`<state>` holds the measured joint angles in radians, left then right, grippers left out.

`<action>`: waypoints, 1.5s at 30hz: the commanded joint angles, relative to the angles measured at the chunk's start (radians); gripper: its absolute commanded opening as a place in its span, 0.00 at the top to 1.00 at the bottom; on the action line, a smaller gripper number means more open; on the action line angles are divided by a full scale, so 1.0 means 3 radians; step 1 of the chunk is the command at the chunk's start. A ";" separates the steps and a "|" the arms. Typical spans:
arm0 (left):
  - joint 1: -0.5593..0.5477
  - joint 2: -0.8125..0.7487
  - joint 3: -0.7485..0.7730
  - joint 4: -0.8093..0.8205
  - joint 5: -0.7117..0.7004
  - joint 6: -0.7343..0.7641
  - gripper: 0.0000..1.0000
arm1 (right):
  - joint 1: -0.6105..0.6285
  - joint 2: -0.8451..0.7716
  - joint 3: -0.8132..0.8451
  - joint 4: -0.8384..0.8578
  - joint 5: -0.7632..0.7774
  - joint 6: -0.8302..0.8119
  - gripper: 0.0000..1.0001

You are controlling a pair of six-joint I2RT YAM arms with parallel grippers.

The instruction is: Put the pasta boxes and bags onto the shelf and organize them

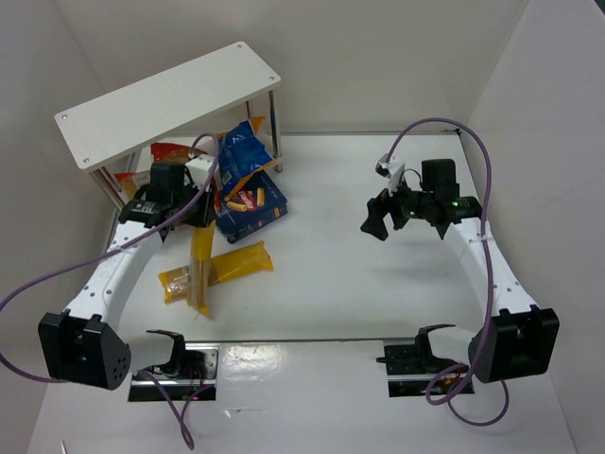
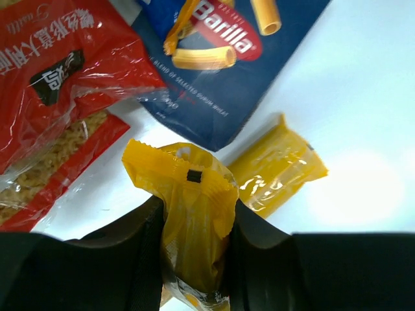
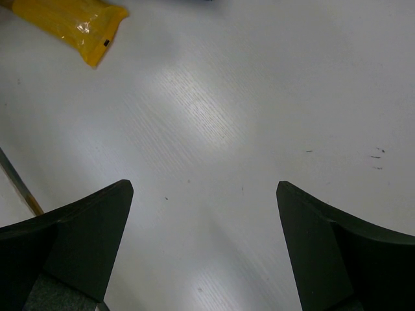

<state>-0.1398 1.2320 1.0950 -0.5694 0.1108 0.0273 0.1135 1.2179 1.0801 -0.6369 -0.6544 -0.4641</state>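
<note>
Nearest, a second yellow spaghetti pack (image 1: pixel 232 263) lies crosswise on the tabletop (image 1: pixel 378 293). Across it runs the held yellow spaghetti pack (image 1: pixel 199 274), long axis near to far. Its far end is pinched in the left tool (image 2: pixel 194 204), whose jaws are clamped tight on it. The right tool (image 1: pixel 376 219), spread wide and empty, hovers well apart to the right. The shelf (image 1: pixel 165 104) stands beyond the left tool, far-left, so the left arm is nearer. I judge the pack must rise and travel away.
</note>
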 commanded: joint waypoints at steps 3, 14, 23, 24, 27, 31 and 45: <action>0.0169 -0.0174 0.0129 0.0052 0.0597 -0.0004 1.00 | 0.0015 -0.0188 -0.0057 0.0211 0.0054 0.0018 0.00; 0.0527 -0.0200 0.0092 0.0267 0.0964 -0.0096 1.00 | 0.0015 -0.0219 -0.0088 0.0241 0.0085 0.0018 0.00; 0.0854 -0.0021 0.0159 0.0573 0.1807 -0.0366 1.00 | 0.0015 -0.0118 -0.0118 0.0211 -0.0160 -0.0043 0.00; 0.0855 -0.0021 0.0159 0.0609 0.1865 -0.0408 1.00 | 0.0015 -0.0117 -0.0118 0.0180 -0.0160 -0.0043 0.00; 0.1003 0.0040 0.0195 0.0721 0.2216 -0.0530 1.00 | 0.0015 -0.0081 -0.0118 0.0180 -0.0160 -0.0043 0.00; 0.1100 0.0076 0.0333 0.0788 0.2591 -0.0648 1.00 | 0.0015 -0.0020 -0.0118 0.0180 -0.0191 -0.0074 0.00; 0.1258 -0.0180 0.0522 0.1468 0.3097 -0.1385 1.00 | 0.0015 0.0041 -0.0118 0.0149 -0.0222 -0.0105 0.00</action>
<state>0.2169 1.2282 1.1641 -0.2642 0.9161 -0.2768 0.1135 1.2213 1.0523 -0.6159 -0.6971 -0.4812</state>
